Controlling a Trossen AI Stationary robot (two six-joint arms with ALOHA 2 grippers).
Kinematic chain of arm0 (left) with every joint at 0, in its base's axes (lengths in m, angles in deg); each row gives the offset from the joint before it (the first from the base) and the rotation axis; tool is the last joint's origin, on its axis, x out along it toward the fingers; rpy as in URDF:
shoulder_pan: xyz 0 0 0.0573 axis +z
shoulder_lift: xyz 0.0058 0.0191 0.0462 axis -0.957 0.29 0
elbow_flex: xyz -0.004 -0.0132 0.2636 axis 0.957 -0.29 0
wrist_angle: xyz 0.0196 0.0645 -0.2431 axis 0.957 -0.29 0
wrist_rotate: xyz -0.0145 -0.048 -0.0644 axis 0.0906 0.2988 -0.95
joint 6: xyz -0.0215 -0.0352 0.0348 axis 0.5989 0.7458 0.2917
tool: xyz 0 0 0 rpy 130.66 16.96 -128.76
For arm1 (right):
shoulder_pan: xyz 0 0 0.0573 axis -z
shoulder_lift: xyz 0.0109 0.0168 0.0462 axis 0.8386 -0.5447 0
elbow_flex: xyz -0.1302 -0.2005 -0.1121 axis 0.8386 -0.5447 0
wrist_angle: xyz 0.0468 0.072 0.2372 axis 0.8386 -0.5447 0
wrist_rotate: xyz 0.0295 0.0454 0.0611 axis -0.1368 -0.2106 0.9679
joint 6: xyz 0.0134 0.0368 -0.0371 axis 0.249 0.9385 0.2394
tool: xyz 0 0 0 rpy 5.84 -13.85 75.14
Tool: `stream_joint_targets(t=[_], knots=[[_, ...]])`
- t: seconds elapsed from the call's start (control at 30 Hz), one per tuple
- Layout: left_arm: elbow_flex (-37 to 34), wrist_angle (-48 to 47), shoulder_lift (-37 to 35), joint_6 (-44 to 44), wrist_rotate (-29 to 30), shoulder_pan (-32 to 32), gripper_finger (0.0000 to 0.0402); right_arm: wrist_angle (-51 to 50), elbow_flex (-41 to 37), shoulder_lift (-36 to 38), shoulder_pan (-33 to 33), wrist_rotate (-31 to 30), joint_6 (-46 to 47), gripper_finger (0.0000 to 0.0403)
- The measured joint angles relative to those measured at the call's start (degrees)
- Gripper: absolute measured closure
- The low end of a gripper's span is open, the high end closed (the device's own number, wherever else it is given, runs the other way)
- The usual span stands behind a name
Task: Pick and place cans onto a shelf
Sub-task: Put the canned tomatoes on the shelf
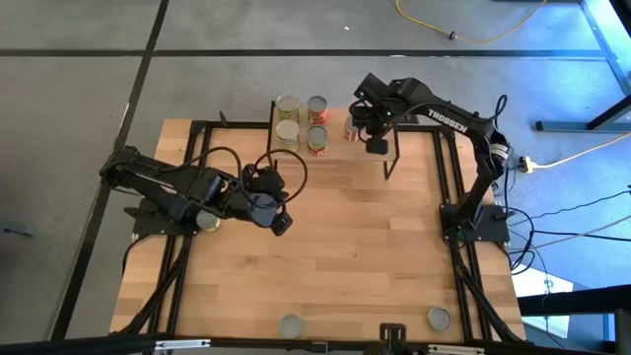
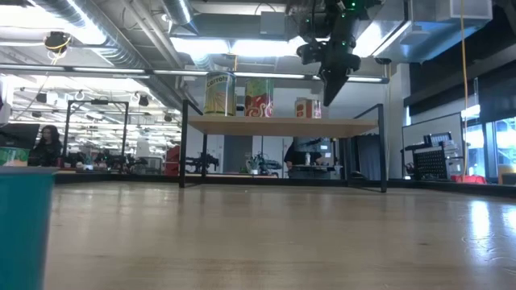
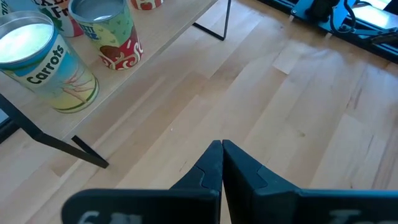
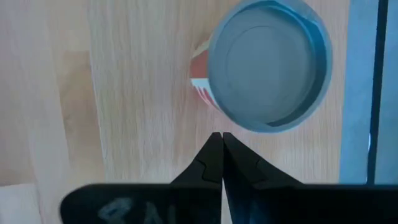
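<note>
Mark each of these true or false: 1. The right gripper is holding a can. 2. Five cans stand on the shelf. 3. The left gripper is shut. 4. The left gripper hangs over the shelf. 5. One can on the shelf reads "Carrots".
1. False. The right gripper is shut on nothing; it hangs above the shelf beside a red-labelled can that stands free.
2. True. Four stand in a cluster, plus the red-labelled can apart from them.
3. True. The left gripper has its fingers pressed together, empty.
4. False. It is over the bare table, short of the shelf.
5. True. The Carrots can stands near the shelf's edge.
</note>
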Motion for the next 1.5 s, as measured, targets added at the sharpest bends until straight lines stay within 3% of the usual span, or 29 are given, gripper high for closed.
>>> stream_joint_targets(t=[0.17, 0.3, 0.57, 0.73, 0.93, 1.5], knots=[[0.0, 0.01, 0.0, 0.21, 0.0, 0.0, 0.0401, 1.47, 0.0, -0.15, 0.81, 0.73, -0.02, 0.0399], [0.0, 0.01, 0.0, 0.2, 0.0, 0.0, 0.0401, 3.43, 0.0, -0.24, 1.04, 4.76, -0.9, 0.0399], [0.0, 0.01, 0.0, 0.2, 0.01, 0.0, 0.0401, 9.33, 0.0, -0.24, 1.15, 4.95, -2.38, 0.0399], [0.0, 0.02, 0.0, 0.2, 0.0, 0.0, 0.0401, 5.24, 0.0, -0.23, 1.15, 5.31, -2.14, 0.0399], [0.0, 0.0, 0.0, 0.2, 0.0, 0.0, 0.0401, 1.21, 0.02, -1.3, 1.11, 15.78, -3.48, 0.0399], [0.0, 0.02, 0.0, 0.39, -0.09, -0.01, 0.0401, 10.04, 0.02, -5.33, 0.9, 10.92, -3.87, 0.0399]])
